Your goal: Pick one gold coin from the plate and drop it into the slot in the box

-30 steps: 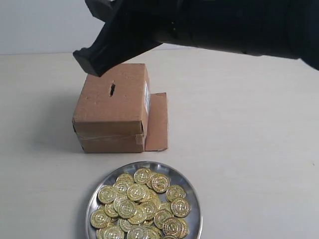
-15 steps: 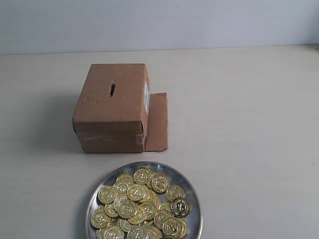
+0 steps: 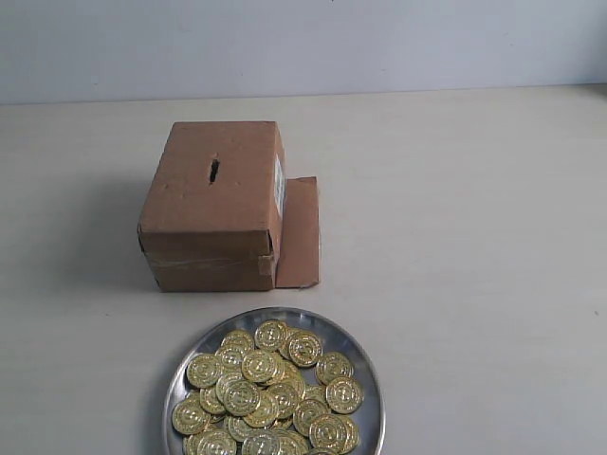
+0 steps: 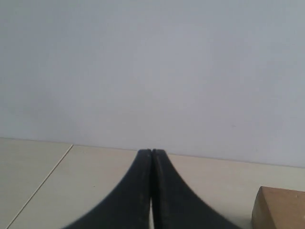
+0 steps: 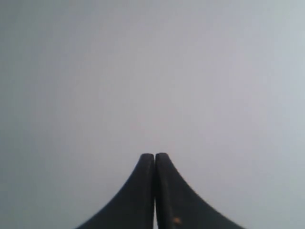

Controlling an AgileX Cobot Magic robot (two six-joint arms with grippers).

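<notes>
The exterior view looks steeply down from near the plate (image 3: 296, 317), with the box (image 3: 213, 204) beyond it; the left wrist view sits low behind the left claw (image 4: 151, 152), facing level toward the wall (image 4: 152, 71), and shares the box corner just beside that claw; the right wrist view faces blank grey past the right claw (image 5: 155, 155).

We see a brown cardboard box (image 3: 213, 209) with a dark slot (image 3: 214, 171) on its top, a white label (image 3: 279, 185) on its side and a slightly glossier tan tape band (image 3: 204, 261) low on its front. The flap (image 3: 300, 232) is the same plain brown. The plate (image 3: 302, 315) is shiny silver, and the coins (image 3: 266, 389) are bright gold with embossed round designs. The table (image 3: 465, 246) is pale cream and the wall (image 3: 303, 43) light grey. We find the left gripper (image 4: 151, 152) matte black, and the right gripper (image 5: 155, 156) black too, with one small orange speck.
</notes>
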